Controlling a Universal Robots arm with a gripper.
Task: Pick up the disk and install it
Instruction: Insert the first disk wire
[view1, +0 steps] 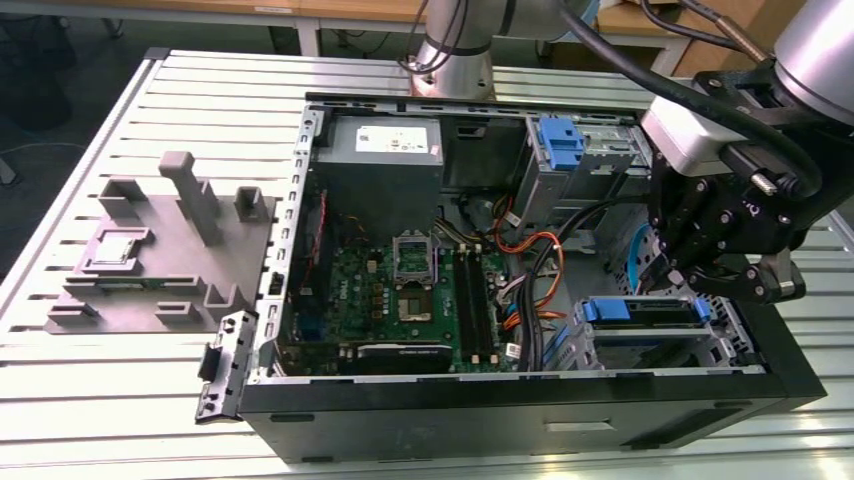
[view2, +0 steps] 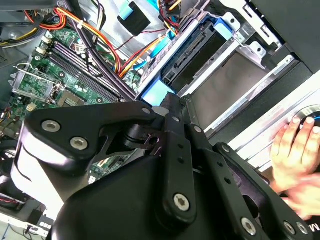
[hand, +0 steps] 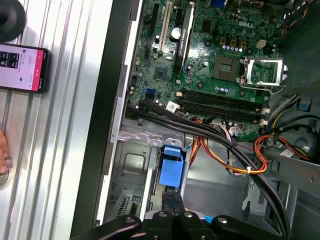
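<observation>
Disk (view2: 196, 50), dark connector edge wrapped in a blue carrier, lodged in the metal drive bay (view2: 252, 47) at upper right of the second wrist view; impossible to tell whether pushed fully home. Gripper (view2: 168, 102) at frame centre, fingers drawn together with nothing visibly between them, tip just beside the carrier's pale blue near end. Orange and yellow cables (view2: 145, 50) bundled close by, upper middle, between bay and motherboard (view2: 55, 65). Person's hand (view2: 295, 142) resting on the table (view2: 260, 135) at the right edge, beside the open computer case (view2: 300, 35). Likely hazards: disk jamming crooked in the bay rails if pressed off-axis; cables snagged or pinched by the gripper's linkage; hand struck if the arm swings outward.
</observation>
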